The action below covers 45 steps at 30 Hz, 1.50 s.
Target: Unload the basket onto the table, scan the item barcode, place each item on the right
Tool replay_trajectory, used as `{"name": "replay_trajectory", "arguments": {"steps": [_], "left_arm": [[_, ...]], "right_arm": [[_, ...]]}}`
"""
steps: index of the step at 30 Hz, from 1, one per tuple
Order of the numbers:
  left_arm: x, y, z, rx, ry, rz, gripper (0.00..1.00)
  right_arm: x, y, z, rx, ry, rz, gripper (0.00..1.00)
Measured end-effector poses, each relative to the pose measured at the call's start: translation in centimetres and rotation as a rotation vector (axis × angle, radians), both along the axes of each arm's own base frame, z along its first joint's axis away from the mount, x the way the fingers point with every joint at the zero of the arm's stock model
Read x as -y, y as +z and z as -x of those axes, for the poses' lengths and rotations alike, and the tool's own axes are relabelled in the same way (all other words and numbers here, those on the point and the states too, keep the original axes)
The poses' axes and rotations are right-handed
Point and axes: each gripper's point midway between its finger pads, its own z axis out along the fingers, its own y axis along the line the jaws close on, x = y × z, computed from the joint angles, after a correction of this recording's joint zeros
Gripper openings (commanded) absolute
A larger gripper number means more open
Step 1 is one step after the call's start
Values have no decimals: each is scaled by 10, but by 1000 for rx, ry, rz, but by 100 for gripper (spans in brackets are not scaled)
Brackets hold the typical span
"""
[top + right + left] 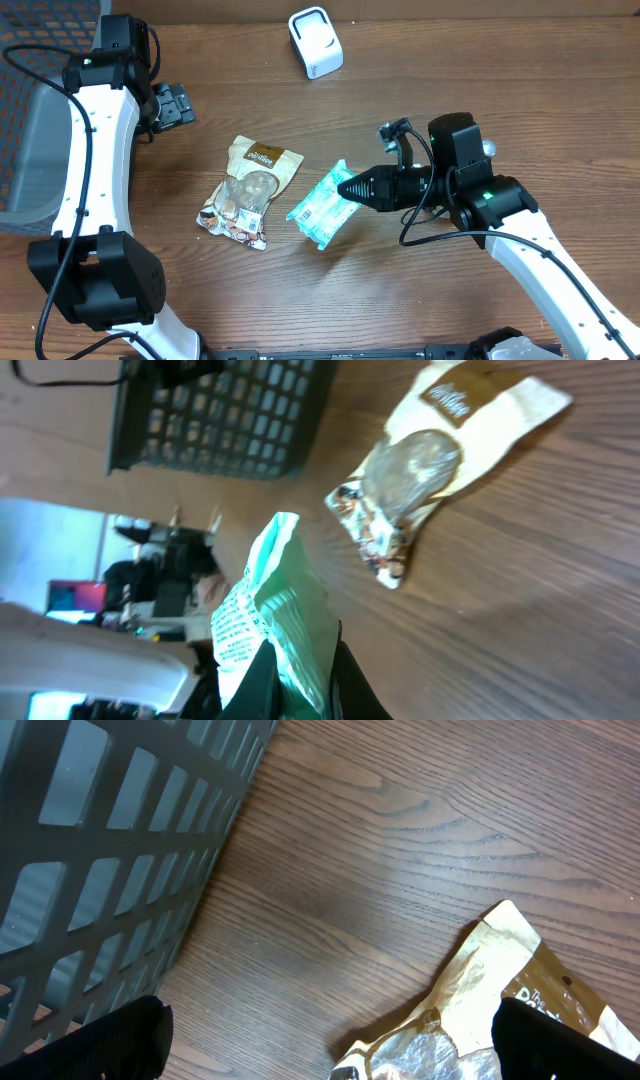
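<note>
Green packet [322,208] in right pincer [347,187] | white scanner [315,42]: overhead only

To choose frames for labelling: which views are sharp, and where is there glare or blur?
Overhead: sharp, evenly lit, faint shadow by the teal packet. Left wrist: crisp wood grain, basket slightly soft. Right wrist: tilted, packet soft up close, bright washed-out background.

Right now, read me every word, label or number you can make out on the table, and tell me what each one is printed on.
"The": small white lettering on the brown snack bag, above a larger word starting with "P" that the gripper finger partly hides.
Dark label on the same bag, seen from overhead: too small to read.
Fine print on the teal packet: too blurred to read.
On the white scanner: no text visible.
</note>
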Motion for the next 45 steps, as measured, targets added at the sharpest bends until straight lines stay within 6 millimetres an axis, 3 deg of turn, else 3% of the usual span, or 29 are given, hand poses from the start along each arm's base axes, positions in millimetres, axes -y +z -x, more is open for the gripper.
{"name": "replay_trajectory", "arguments": {"steps": [45], "left_arm": [[0,0,0,0,0,0,100]], "right_arm": [[-4,4,24,-96,86,-57,4]]}}
